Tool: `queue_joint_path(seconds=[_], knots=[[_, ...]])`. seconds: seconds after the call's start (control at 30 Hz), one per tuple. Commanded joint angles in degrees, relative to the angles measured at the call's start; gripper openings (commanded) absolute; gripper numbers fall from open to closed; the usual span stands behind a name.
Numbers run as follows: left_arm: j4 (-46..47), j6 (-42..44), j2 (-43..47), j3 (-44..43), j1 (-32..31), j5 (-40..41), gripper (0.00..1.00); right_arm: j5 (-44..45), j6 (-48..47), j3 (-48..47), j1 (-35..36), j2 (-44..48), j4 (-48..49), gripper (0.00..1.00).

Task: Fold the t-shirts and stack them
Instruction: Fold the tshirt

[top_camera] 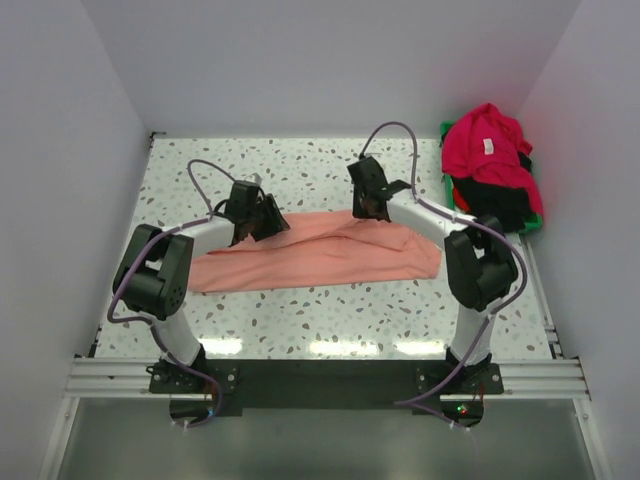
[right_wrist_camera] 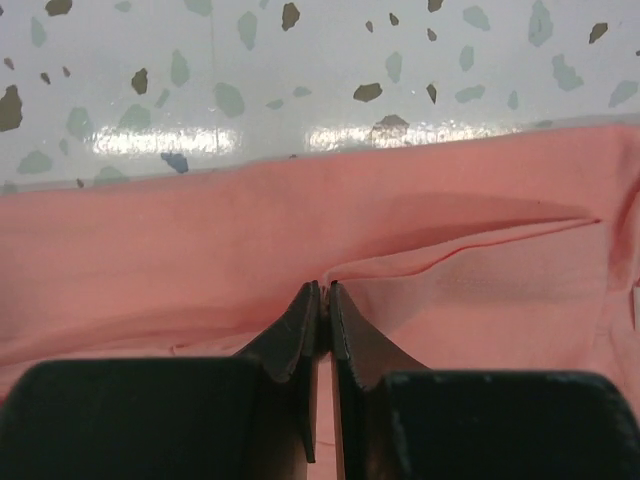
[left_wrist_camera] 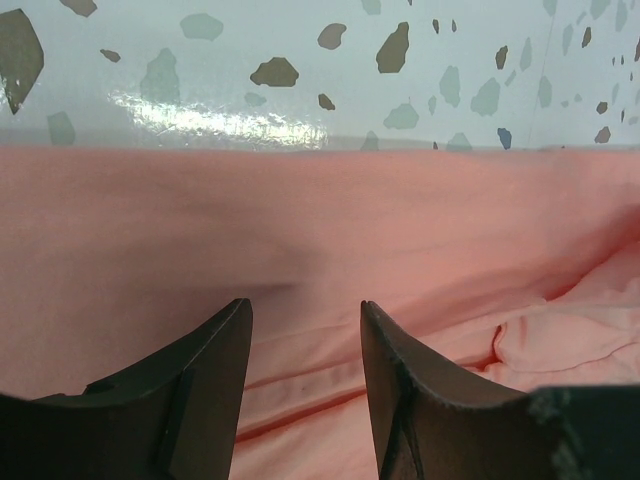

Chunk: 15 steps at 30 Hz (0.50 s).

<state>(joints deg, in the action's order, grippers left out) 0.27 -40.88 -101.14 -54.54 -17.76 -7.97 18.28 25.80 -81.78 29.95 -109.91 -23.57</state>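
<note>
**While the right pinches, the left is yet to bite**

With the salmon-pink t-shirt (top_camera: 320, 258) lying as a long rumpled band across the middle of the table (top_camera: 300, 320), you look to be at the grasp before a fold. Your right gripper (right_wrist_camera: 322, 288) has its fingers pressed together at the edge of a loose fold. A ridge of fabric puckers at the tips, so it appears to hold that edge. Your left gripper (left_wrist_camera: 303, 306) stands half spread over flat cloth near the cloth's far edge, gripping nothing. Next, I judge, close the left there, then lift both evenly. The red t-shirt (top_camera: 485, 145) and black t-shirt (top_camera: 495, 200) sit heaped on the green bin (top_camera: 535, 215).
</note>
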Motion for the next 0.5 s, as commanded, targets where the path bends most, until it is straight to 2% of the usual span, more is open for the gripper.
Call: queue_joint_path(seconds=[0.0,0.2,0.3,0.47], knots=[[1.57,1.07,0.42,-1.36,-0.17,-0.73,0.52,-0.53,3.46,3.81,1.68,5.05,2.48,0.06],[1.40,1.07,0.86,-1.18,-0.17,-1.09,0.52,-0.27,6.97,12.33,4.49,10.58,6.43,0.07],[1.31,0.98,0.95,-1.27,-0.17,-1.17,0.52,0.26,9.17,17.95,6.42,14.09,10.29,0.10],[1.31,1.07,0.95,-1.35,-0.26,-1.26,0.52,0.00,11.11,25.95,8.98,18.93,17.32,0.28]])
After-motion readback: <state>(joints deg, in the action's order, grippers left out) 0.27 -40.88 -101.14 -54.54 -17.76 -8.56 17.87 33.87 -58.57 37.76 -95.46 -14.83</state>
